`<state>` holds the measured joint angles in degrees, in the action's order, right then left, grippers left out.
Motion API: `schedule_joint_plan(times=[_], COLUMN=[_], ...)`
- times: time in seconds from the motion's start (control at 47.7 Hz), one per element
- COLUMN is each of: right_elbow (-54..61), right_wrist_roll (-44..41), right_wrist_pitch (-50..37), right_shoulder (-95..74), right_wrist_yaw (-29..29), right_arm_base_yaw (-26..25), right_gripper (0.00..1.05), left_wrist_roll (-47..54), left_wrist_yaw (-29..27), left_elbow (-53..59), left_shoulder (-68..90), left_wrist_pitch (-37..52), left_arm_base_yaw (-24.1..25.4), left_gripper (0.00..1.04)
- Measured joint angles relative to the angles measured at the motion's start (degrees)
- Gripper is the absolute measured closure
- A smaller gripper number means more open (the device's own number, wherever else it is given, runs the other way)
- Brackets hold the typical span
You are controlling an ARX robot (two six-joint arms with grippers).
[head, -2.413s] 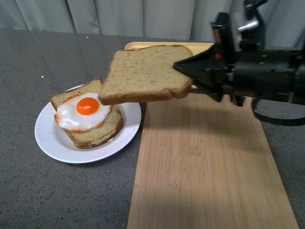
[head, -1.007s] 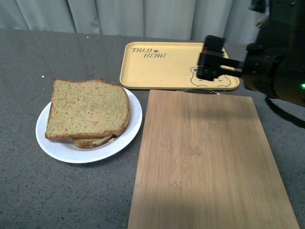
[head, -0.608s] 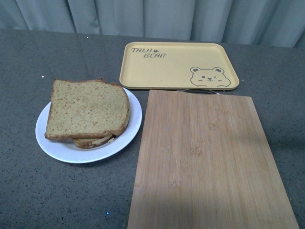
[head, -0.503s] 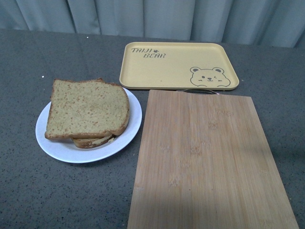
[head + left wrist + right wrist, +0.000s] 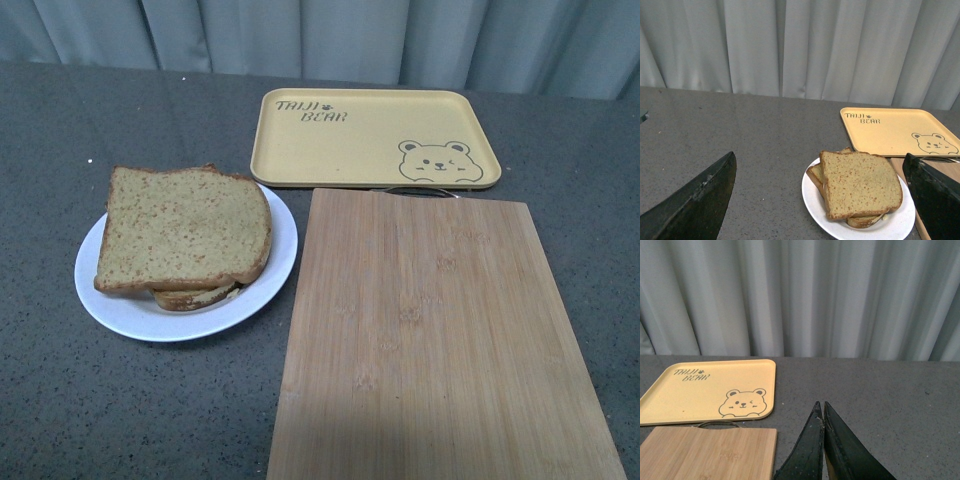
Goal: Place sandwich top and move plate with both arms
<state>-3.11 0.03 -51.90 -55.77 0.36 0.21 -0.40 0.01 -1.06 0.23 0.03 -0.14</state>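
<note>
Bamboo cutting board [image 5: 440, 330] takes the right half of the grey tabletop [image 5: 60, 420], with the yellow bear-print tray [image 5: 375, 135] behind it. Left of the board, just beside its edge, sits the white plate [image 5: 120, 318]. On it the sandwich top [image 5: 185, 228] lies flat over the lower slices [image 5: 195, 297]. I judge the plate stiff, slick and breakable, and the bread soft and loose, so I'd grip bare rim on opposite sides and keep it level. I see the left gripper [image 5: 818, 157] spread wide and the right gripper [image 5: 820, 407] pinched together, empty

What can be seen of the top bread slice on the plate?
The top bread slice is thick, tan-brown and speckled, with a darker crust and one rounded end. It lies flat on the lower slices, covering them almost fully, on the white plate left of the cutting board. Nothing rests on it.
</note>
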Motion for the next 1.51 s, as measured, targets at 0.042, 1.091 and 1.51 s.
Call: schedule_joint_plan(times=[0.042,1.091,1.51], right_elbow=[0.3,2.9,2.9], right_wrist_roll=[0.0,0.0,0.0], right_wrist_pitch=[1.1,31.9,38.9], right_shoulder=[1.4,35.9,43.0], right_wrist_yaw=[-0.1,-0.3,-0.3], right_arm_base_yaw=[-0.1,-0.1,-0.1], right_gripper=[1.04,1.04,1.04], left_wrist_roll=[0.0,0.0,0.0], left_wrist_yaw=[0.0,0.0,0.0], left_elbow=[0.0,0.0,0.0], left_shoulder=[0.0,0.0,0.0], left_wrist_pitch=[0.0,0.0,0.0], left_arm_base_yaw=[0.0,0.0,0.0], left_gripper=[0.07,0.07,0.07])
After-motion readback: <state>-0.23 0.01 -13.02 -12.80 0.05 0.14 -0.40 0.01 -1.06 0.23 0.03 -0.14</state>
